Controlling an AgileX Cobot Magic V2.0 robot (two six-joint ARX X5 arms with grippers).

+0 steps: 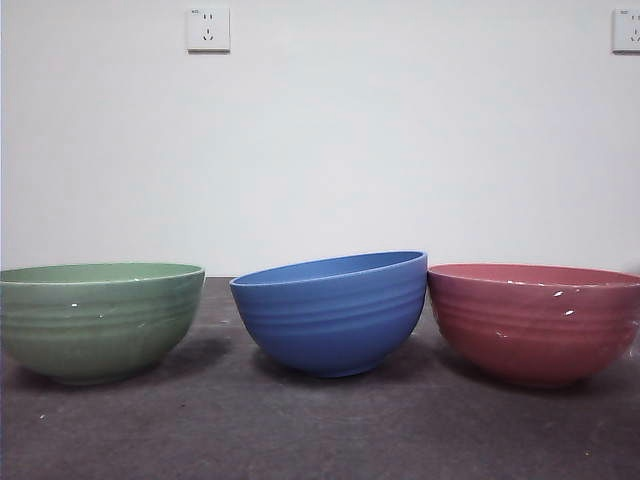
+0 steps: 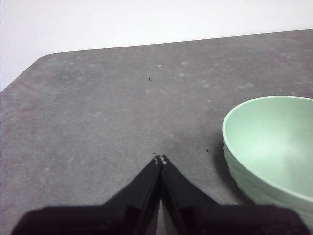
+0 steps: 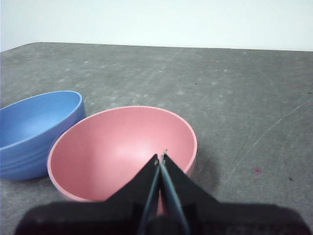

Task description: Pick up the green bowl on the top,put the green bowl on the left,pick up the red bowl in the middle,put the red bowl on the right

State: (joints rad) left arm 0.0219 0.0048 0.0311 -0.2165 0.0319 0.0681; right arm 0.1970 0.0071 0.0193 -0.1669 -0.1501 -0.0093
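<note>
The green bowl [image 1: 98,320] stands upright on the table at the left; the left wrist view shows its pale inside [image 2: 274,142]. The red bowl [image 1: 535,320] stands upright at the right, its rim touching the blue bowl [image 1: 335,310], which tilts in the middle. My left gripper [image 2: 160,159] is shut and empty, above bare table beside the green bowl. My right gripper [image 3: 161,156] is shut and empty, hanging over the red bowl [image 3: 117,147]. Neither arm appears in the front view.
The dark grey table [image 1: 320,430] runs to a white wall with two sockets [image 1: 208,28]. In the left wrist view the table's rounded corner [image 2: 41,61] shows. The blue bowl [image 3: 34,127] sits against the red one in the right wrist view.
</note>
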